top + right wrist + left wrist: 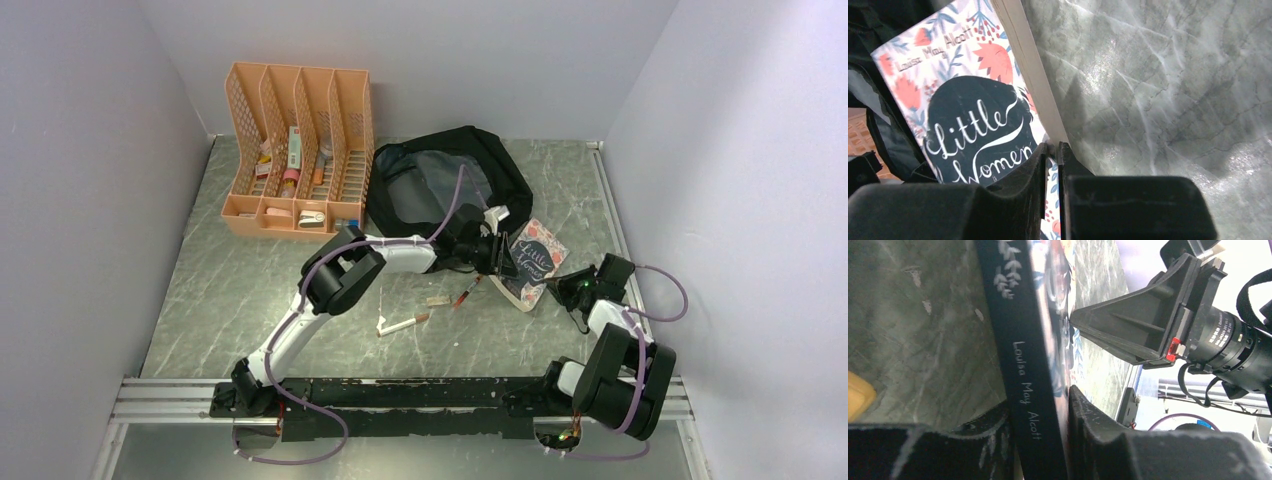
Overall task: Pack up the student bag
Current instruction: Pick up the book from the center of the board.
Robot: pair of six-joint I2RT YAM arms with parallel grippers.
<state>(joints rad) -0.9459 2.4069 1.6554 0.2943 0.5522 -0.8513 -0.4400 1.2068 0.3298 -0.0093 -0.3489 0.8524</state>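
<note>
Tabletop (230,300); book (1025,370), spine L-wrist only

student bag (505,172): black, upper centre | book (973,115): red-and-blue floral cover, navy spine | organizer (300,150): peach lattice | surface (230,290): grey-green marbled

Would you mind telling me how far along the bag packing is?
Done: the student bag lies open; nothing visible inside. In hand: left pincer grips the book by its spine, right pincer its cover edge. Left: book and two loose pens still outside.
</note>
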